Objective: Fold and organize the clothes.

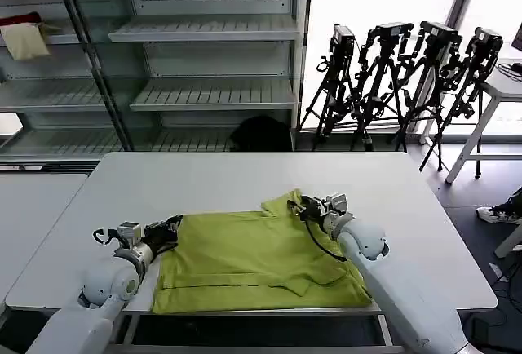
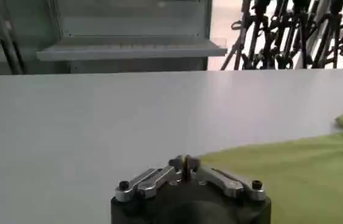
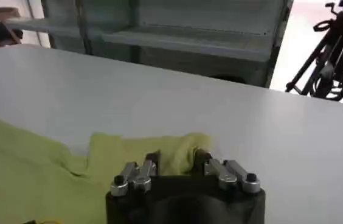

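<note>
The lime-green T-shirt (image 1: 261, 260) lies flat on the white table's (image 1: 220, 179) near edge, no readable print or label showing. Left gripper (image 1: 173, 225) is pinched closed on its far-left corner, while the right gripper (image 1: 300, 205) sits with fingers around the bunched far-right corner, not clearly clamped.

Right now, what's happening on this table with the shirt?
A two-armed robot is working on a lime-green T-shirt lying mostly flat on the white table. The left claw is at the shirt's far left corner, shut on the fabric edge. The right claw sits at the far right sleeve with its fingers around the bunched cloth, not clearly clamped. The near hem is already turned up in a narrow band; the main fold is not yet made.
</note>
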`<control>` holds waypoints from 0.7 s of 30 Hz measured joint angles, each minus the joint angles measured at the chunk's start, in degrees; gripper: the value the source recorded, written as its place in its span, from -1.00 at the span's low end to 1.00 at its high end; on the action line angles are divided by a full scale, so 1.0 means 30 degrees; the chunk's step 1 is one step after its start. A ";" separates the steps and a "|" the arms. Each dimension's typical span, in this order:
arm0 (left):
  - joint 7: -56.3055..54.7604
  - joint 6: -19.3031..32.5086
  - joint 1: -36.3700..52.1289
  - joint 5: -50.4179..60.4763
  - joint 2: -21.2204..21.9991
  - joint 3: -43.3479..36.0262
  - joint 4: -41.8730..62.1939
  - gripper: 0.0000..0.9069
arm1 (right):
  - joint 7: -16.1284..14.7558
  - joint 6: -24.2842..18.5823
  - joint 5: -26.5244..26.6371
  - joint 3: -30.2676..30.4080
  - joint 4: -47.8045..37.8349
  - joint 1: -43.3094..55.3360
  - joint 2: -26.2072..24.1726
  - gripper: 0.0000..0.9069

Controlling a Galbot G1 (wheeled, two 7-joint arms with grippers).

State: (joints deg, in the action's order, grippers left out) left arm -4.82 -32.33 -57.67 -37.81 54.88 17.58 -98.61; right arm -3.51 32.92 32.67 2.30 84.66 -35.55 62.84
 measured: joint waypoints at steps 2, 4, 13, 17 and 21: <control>-0.0021 0.0128 -0.0033 0.0130 -0.0048 -0.0092 -0.0152 -1.00 | 0.0054 0.0001 0.0050 0.0026 0.0094 -0.0002 -0.0027 -1.00; -0.0059 0.0251 -0.0016 0.0197 -0.0113 -0.0183 -0.0286 -1.00 | 0.0106 -0.0008 0.0102 0.0036 0.0234 -0.0014 -0.0042 -1.00; -0.0496 0.0918 0.0074 0.0201 -0.0433 -0.0214 -0.1117 -1.00 | 0.0142 -0.0492 0.0320 -0.0076 0.1055 -0.0287 -0.0391 -1.00; -0.0665 0.1152 -0.0081 0.0165 -0.0601 -0.0085 -0.1518 -1.00 | 0.0123 -0.0883 0.0497 -0.0225 0.1500 -0.0444 -0.0592 -1.00; -0.0722 0.1290 -0.0314 0.0143 -0.0760 0.0047 -0.1974 -1.00 | 0.0118 -0.1122 0.0764 -0.0441 0.2126 -0.0701 -0.0889 -1.00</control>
State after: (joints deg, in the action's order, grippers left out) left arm -6.99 -28.46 -58.61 -37.38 52.59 17.73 -104.53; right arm -3.16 29.56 34.96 0.98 91.04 -37.65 60.17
